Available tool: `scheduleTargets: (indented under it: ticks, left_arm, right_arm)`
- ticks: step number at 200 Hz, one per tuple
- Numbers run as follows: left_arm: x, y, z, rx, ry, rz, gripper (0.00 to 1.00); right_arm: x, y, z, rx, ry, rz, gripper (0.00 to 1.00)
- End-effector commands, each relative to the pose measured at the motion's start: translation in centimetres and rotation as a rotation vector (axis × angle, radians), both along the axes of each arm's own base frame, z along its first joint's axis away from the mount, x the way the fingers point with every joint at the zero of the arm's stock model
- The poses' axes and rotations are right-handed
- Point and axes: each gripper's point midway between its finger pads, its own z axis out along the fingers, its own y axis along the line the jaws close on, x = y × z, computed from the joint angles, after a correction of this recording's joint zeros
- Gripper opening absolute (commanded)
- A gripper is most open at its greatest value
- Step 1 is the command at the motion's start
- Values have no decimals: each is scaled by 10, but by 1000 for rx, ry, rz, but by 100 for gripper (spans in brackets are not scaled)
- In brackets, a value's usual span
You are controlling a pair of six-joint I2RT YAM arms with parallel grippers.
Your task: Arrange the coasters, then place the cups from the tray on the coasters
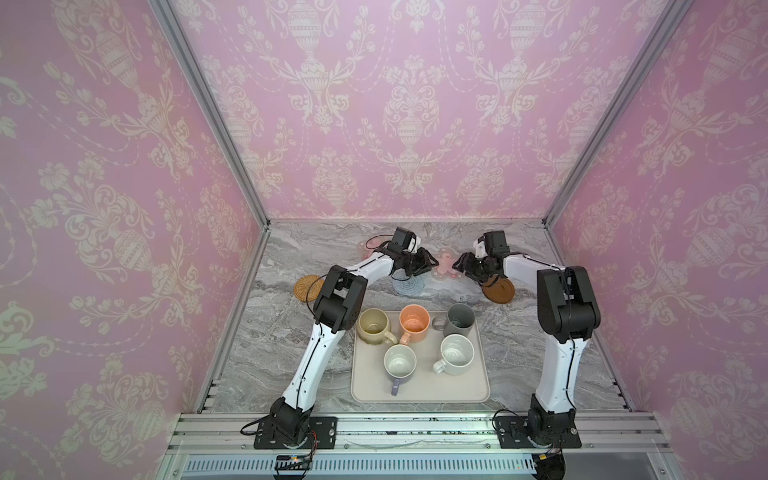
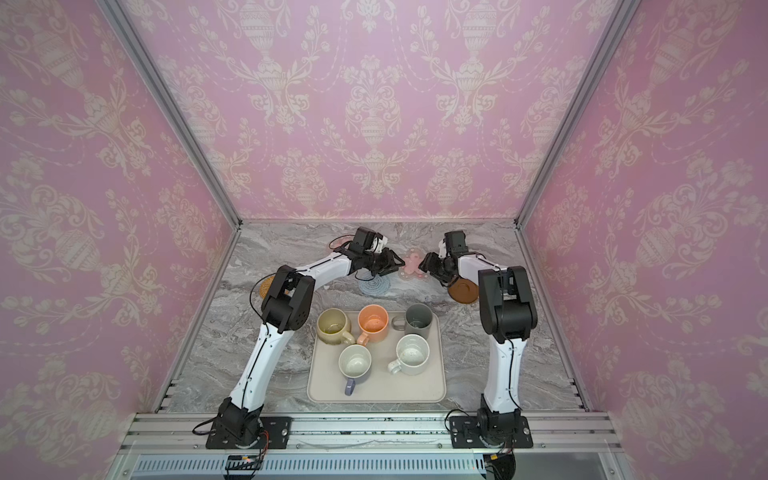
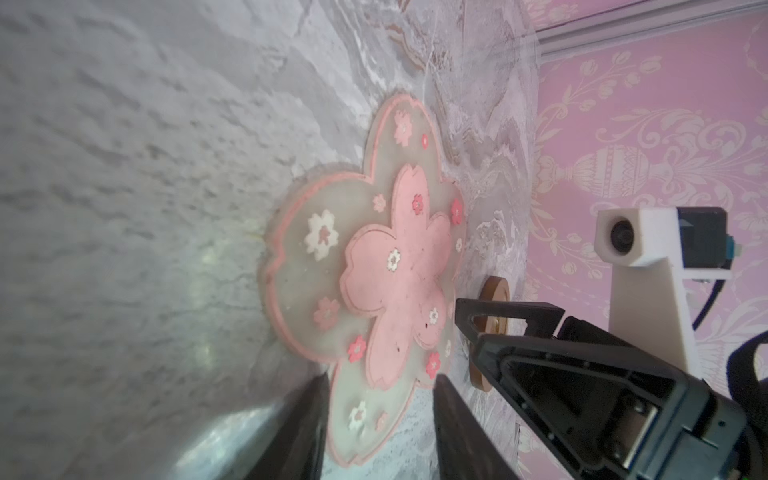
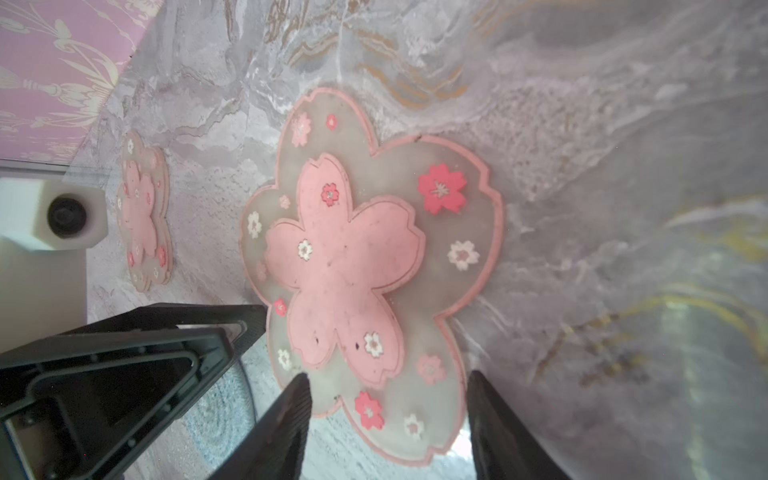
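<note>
—Pink on clear plastic, the flowered coaster [image 1: 444, 267]: where is it found?
—It is laid flat on the marble table [image 1: 270, 353], at the far centre, and is flanked by both grippers in both top views.
—How are the arms posed?
—Each arm is raised at the elbow and bent inward over the table's far half. The left gripper [image 1: 433, 262] and the right gripper [image 1: 458, 264] are thus pointed at each other, with their tips set over opposite edges of the coaster.
—And the fingers?
—The left fingers [image 3: 299, 419] are held spread, and one petal is seen between them in the left wrist view. The right fingers [image 4: 291, 419] are likewise spread about a petal. Whether the coaster is touched cannot be told.
—Where are the other coasters seen?
—A second flowered coaster [image 1: 376, 243] is partly hidden behind the left wrist. The rattan round [image 1: 308, 286] is seen beside the left elbow. The blue-grey knitted round [image 1: 409, 285] is just on the near side of the left gripper. The wooden disc [image 1: 498, 291] is partly covered by the right wrist.
—And the cups?
—All five are stood on the tray [image 1: 436, 392]. The beige-yellow cup [image 1: 374, 326], peach-orange cup [image 1: 414, 322] and dark grey cup [image 1: 459, 320] are in the far row. The lavender cup [image 1: 400, 363] and speckled white cup [image 1: 456, 353] are set nearer.
</note>
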Motion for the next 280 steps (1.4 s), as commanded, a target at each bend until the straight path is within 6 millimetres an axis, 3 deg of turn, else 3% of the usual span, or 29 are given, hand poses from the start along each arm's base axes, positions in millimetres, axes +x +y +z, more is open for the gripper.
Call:
scheduleTargets:
  ticks: [1,48,83,88,114,154,205,280]
  left_arm:
    - [-32,-6,-16,31,73,-51,44]
    - [-47,-4,-11,31,82,-67,44]
    - [-66,-9,-7,43,86,-121,44]
    - [-69,-10,-6,48,86,-129,44]
    - [-77,-11,-5,55,90,-146,44]
    - [-84,-13,-4,58,95,-159,43]
    - [-87,-11,-8,61,111,-142,43]
    - [-82,-10,6,98,72,-161,44]
  right_arm:
    - [-33,7,-13,15,101,11,61]
    - [-51,4,-13,4,117,9,61]
    - [-53,4,-4,6,98,9,61]
    - [-65,3,-14,2,129,12,61]
    - [-72,3,-10,-1,128,13,61]
    - [-79,-1,-8,-25,126,18,61]
    - [-72,-2,-10,-43,127,27,61]
    - [-77,-7,4,-82,117,40,61]
